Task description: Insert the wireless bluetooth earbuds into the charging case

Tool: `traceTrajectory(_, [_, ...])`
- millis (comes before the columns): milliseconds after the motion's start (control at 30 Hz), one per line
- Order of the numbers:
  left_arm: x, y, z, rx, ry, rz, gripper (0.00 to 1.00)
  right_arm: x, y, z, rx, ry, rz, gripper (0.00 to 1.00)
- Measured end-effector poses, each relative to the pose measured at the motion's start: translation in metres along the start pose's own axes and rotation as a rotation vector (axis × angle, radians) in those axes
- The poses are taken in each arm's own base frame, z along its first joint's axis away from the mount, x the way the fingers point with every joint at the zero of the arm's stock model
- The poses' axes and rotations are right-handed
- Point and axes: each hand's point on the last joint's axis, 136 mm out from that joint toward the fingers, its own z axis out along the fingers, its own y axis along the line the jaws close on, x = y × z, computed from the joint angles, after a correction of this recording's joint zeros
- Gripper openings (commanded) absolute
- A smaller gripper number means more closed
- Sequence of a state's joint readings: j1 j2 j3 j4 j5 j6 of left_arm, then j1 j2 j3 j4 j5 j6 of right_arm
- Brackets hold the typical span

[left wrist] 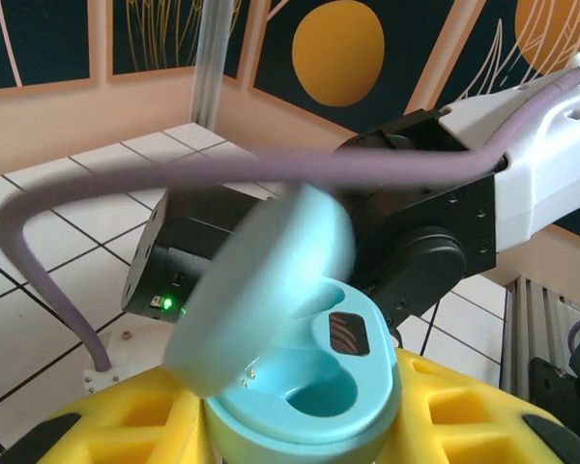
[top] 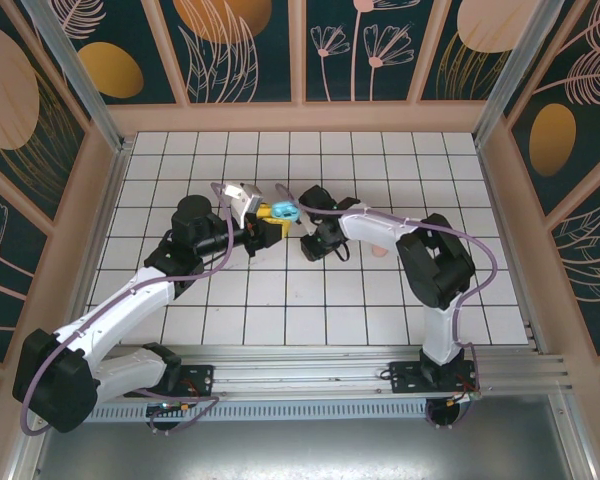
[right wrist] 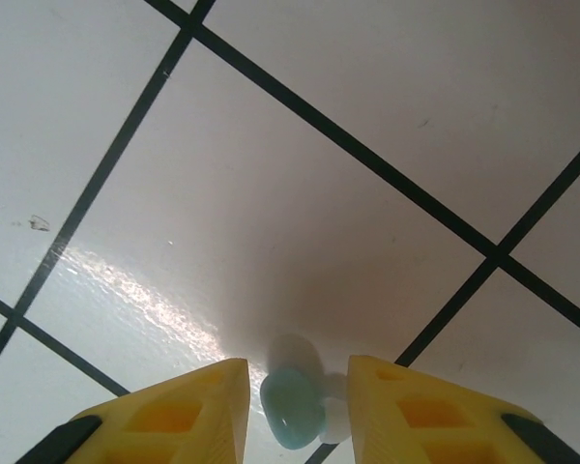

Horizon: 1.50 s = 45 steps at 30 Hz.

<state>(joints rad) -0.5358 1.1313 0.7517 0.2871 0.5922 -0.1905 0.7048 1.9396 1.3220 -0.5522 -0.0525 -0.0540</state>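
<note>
Pinching the teal charging case (left wrist: 309,401) snug between the yellow jaws of the left gripper (left wrist: 304,387), with the lid (left wrist: 261,290) flipped up and blurry. One cup inside bare, something dark set in the face between the cups, hard to tell what. Over at the right gripper (right wrist: 298,372): jaws spread, aimed down at the white tile (right wrist: 271,193). Teal earbud (right wrist: 292,406) lying on it right between the fingertips, slim gap either side, so not gripped.
</note>
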Motion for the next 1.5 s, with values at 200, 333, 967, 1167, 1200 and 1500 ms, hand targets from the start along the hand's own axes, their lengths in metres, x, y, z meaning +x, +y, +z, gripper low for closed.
traceTrajectory(200, [0.000, 0.000, 0.000, -0.001, 0.001, 0.002, 0.00, 0.009, 0.003, 0.008, 0.005, 0.040, -0.030, 0.32])
traceTrajectory(333, [0.000, 0.000, 0.000, -0.001, 0.001, 0.002, 0.00, 0.013, 0.007, 0.010, 0.004, 0.057, -0.044, 0.31])
traceTrajectory(967, [0.001, 0.000, 0.000, -0.004, 0.003, 0.004, 0.00, 0.017, 0.004, 0.010, 0.037, 0.059, -0.033, 0.13])
traceTrajectory(1167, [0.001, 0.001, 0.000, -0.007, 0.002, 0.005, 0.00, 0.031, -0.027, 0.001, 0.018, 0.056, 0.123, 0.13])
traceTrajectory(1200, [0.001, 0.001, 0.000, -0.007, 0.002, 0.005, 0.00, 0.031, -0.034, -0.001, 0.012, 0.050, 0.163, 0.13])
traceTrajectory(1500, [0.004, 0.004, 0.003, -0.008, 0.012, -0.002, 0.00, 0.026, -0.076, -0.010, -0.007, -0.013, 0.484, 0.23])
